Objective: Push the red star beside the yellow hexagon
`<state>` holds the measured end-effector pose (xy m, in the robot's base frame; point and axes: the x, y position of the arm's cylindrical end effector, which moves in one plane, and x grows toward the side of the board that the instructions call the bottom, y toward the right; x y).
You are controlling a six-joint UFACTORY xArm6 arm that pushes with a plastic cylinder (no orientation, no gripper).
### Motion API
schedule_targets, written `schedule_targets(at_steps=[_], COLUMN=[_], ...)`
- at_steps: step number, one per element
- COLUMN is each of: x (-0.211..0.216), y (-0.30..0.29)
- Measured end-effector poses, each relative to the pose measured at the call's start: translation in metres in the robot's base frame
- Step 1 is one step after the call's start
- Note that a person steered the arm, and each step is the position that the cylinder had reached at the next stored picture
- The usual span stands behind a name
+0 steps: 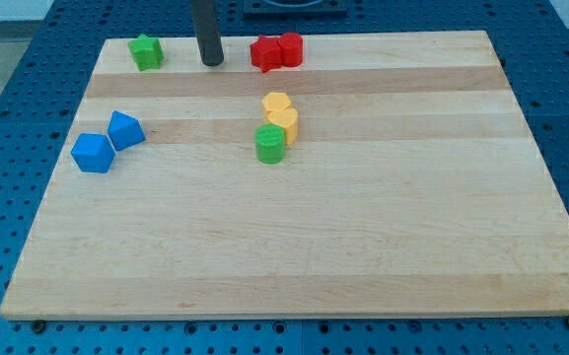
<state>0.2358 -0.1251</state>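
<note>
Jaws: none fitted; your rod holds nothing, and my tip (pixel 211 62) rests on the desk (pixel 363 247) near the view's top, left of the red star (pixel 265 53). Star touches a red block (pixel 291 48). Yellow hexagon (pixel 284 123) sits below, mid-desk. Star looks light, rigid; likely pivots, so push its upper face.

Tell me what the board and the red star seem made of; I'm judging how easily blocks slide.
The board looks like light wood: visible grain, joined strips, smooth satin finish. The red star looks like moulded or printed plastic: uniform saturated colour, slightly matte, though the exact material can't be confirmed. My tip rests to its left at the view's top.
</note>
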Motion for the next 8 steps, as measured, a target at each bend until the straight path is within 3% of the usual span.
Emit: schedule_targets(at_steps=[2, 3, 5, 8], x=[-0.042, -0.044, -0.043, -0.006], y=[0.011, 0.042, 0.079, 0.079])
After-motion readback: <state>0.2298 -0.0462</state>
